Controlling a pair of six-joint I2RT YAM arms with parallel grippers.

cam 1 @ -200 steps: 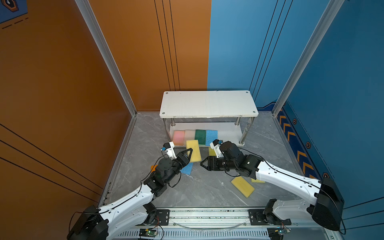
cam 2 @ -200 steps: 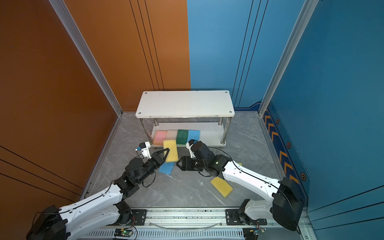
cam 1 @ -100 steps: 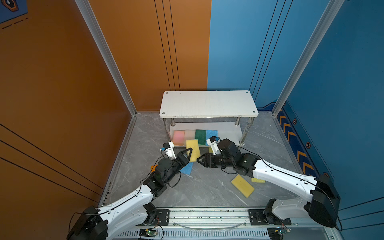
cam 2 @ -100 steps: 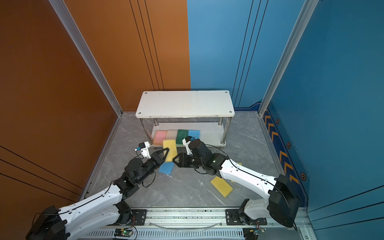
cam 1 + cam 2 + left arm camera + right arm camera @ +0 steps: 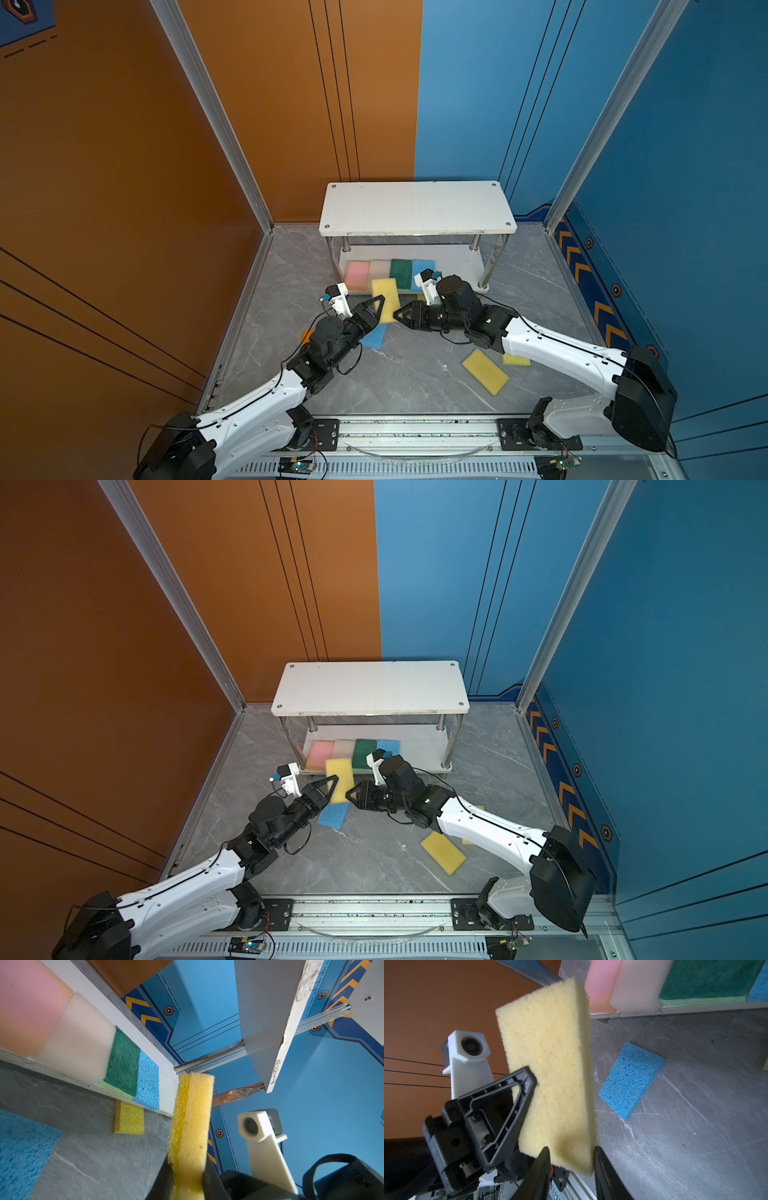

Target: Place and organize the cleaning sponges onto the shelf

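Pinching the light, squashy yellow rectangular foam sponge (image 5: 386,293) by the middle of its left long edge, the left gripper (image 5: 381,306) holds it aloft just near of the white two-tier metal-legged shelf (image 5: 415,208), while the jaws of the right gripper (image 5: 571,1149) straddle its near corner (whether they bite yet, I cannot tell), so I judge a gentle squeeze across the flat faces will suit it best.

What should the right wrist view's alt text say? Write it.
A yellow sponge, pinched by the left gripper, sits inside the open right gripper. Behind, a blue sponge lies on the grey floor, near the row of sponges on the shelf.
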